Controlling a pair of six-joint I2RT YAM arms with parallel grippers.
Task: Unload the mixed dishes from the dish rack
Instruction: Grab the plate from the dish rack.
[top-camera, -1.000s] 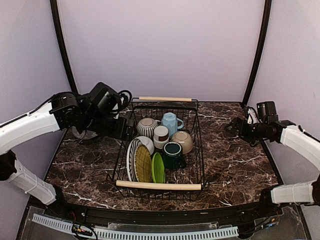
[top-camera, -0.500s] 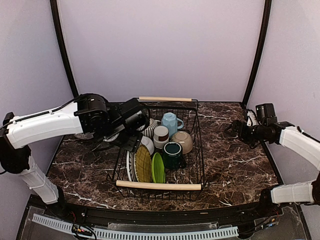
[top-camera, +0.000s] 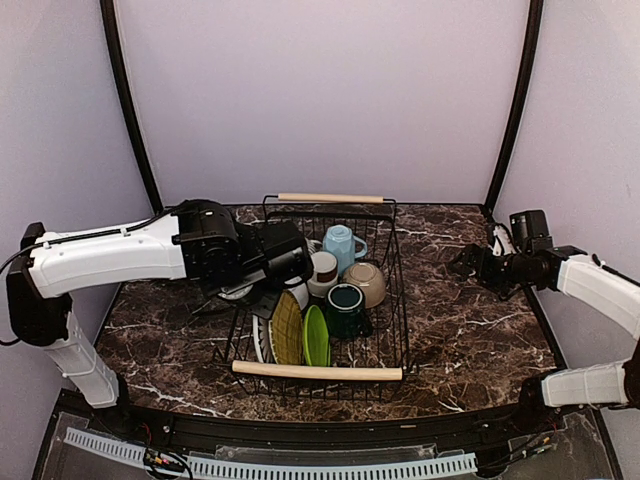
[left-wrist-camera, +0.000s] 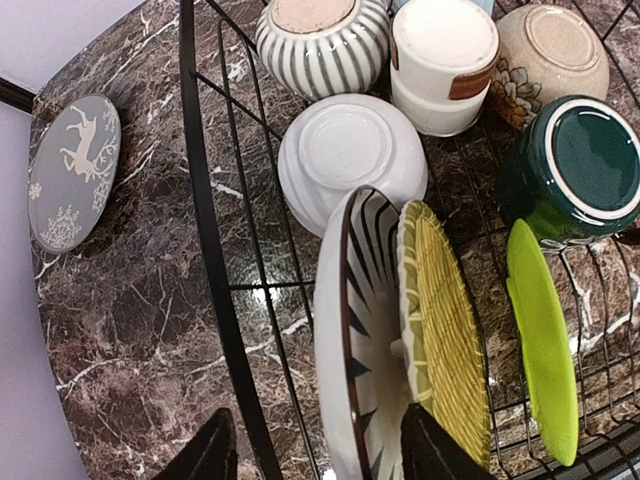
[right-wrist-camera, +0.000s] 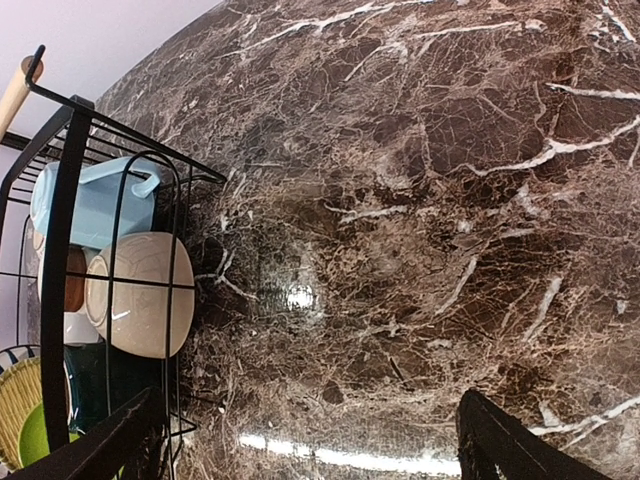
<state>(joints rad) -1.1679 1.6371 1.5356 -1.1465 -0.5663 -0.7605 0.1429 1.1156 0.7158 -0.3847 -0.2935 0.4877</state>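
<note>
The main risk sits at the left gripper (left-wrist-camera: 318, 415). Its jaws are about half open, and between them lie both the white-patterned plate (left-wrist-camera: 345, 340) and the thick side wire of the dish rack (left-wrist-camera: 192, 170). One finger appears to hang outside that wire. If it goes down as it stands, that finger could snag the rack and drag the whole basket. The other finger hangs over the olive plate (left-wrist-camera: 440, 330), just beside the patterned one, so closing could pinch two rims at once. Glazed ceramic held edge-on is slick, and a shallow bite may let the plate twist out and chip on its neighbours.

All the plates in the rack stand on edge. The patterned one is thin, glossy and dark-striped, the olive one finely ribbed, and the green plate (left-wrist-camera: 545, 340), beyond the olive one, smooth. Ahead of the fingers an upturned white bowl (left-wrist-camera: 345, 155) shows its round foot. Past it are a grey-striped mug (left-wrist-camera: 320, 40), a white-brown cup (left-wrist-camera: 445, 60), a speckled beige bowl (left-wrist-camera: 550, 55) and a dark-teal mug (left-wrist-camera: 580, 165).

The right gripper (right-wrist-camera: 308, 400) is spread apart, empty, over polished, veined marble table (right-wrist-camera: 400, 200), with the rack off to its side.
</note>
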